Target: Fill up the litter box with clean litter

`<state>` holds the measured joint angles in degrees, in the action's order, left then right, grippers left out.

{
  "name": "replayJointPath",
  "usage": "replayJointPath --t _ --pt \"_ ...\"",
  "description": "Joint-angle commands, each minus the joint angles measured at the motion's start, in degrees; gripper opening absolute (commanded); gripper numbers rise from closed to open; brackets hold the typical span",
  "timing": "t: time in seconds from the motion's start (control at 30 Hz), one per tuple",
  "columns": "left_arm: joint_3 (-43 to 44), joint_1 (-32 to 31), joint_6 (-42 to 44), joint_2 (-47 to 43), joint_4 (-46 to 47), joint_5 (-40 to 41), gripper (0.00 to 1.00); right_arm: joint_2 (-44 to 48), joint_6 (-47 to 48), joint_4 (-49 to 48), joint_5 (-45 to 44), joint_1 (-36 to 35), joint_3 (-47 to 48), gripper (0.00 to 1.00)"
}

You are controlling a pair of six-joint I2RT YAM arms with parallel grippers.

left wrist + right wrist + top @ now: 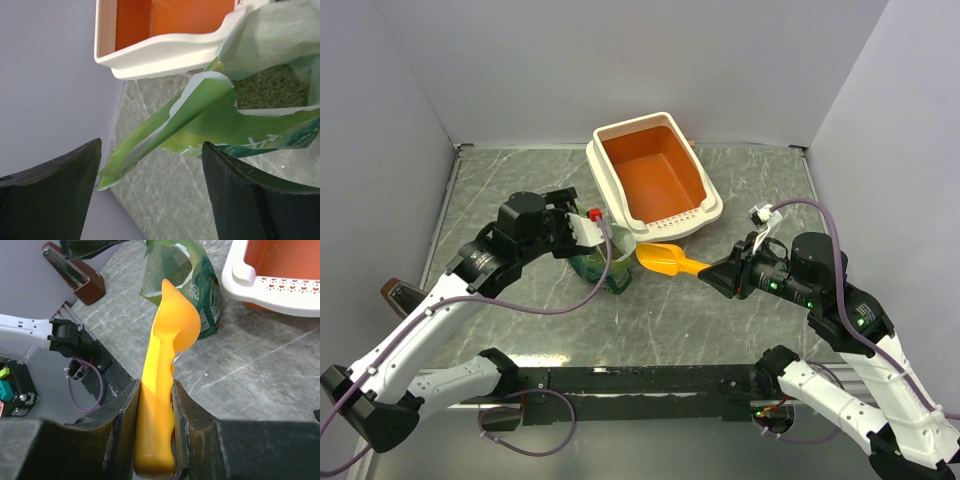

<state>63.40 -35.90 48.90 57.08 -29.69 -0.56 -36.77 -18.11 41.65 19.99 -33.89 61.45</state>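
left gripper (151,147): jaws wide apart, nothing clamped. A torn flap of the green bag (200,112) lies in the gap; can't tell if it touches either finger.
right gripper (155,386): clamped on the handle of the orange scoop (175,320). The bowl is empty and points toward the bag.
green bag: standing on the table (650,315), just beside the near-left corner of the litter box. Mouth open, rim crumpled and slanting.
clean litter (270,92): inside the bag, granules visible through the mouth. They look greenish there, probably tint from the bag.
litter box (708,208): back centre of the table, bare orange floor, no granules visible. My read: filling not started.
step: likely scoop goes into the bag while the left arm steadies the mouth.
risk 1: the bag isn't gripped. A scoop pushing in could tip it or shove it against the box, spilling litter on the table.
risk 2: the floppy flap could fold over the mouth and block the scoop.
risk 3: the grip sits far back on the handle. A loaded bowl levers down, could rotate in the jaws and dump short of the rim.
risk 4: both wrists converge on the bag, so they could collide if they move in together.
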Motion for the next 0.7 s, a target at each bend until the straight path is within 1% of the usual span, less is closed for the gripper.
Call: replayJointPath --t 0.0,0.17,0.27,0.3,0.37,0.4,0.47,0.57,0.67 --pt "-0.55 -0.66 5.15 1.45 3.85 4.95 0.86 1.62 -0.08 -1.83 1.19 -0.3 -0.45 0.0" --pt "0.5 -0.84 5.76 3.56 4.12 4.16 0.86 1.79 -0.17 -1.92 1.81 -0.3 -0.72 0.0" --pt "1.99 -1.01 5.94 5.05 3.15 3.64 0.81 2.06 -0.44 -2.27 2.07 -0.3 -1.24 0.0" --pt "2.69 -1.28 5.94 5.76 2.28 3.46 0.76 2.06 -0.52 -2.36 2.25 -0.3 -1.51 0.0" --pt "3.92 -1.45 5.68 6.64 1.05 3.81 0.56 2.15 -0.52 -2.36 2.34 -0.3 -1.51 0.0" --pt "4.36 -1.71 5.59 6.99 0.69 3.98 0.44 2.15 -0.52 -2.27 2.16 -0.3 -1.51 0.0" --pt "4.72 -1.81 5.67 7.26 0.08 4.42 0.24 2.23 -0.44 -2.01 1.81 -0.3 -1.34 0.0" --pt "5.42 -2.15 5.06 7.34 -1.59 4.86 0.01 2.23 -0.35 -1.75 1.46 -0.3 -1.07 0.0" --pt "6.74 -3.03 3.22 7.17 -4.05 6.0 0.01 2.15 -0.44 -1.75 1.11 -0.3 -0.72 0.0"
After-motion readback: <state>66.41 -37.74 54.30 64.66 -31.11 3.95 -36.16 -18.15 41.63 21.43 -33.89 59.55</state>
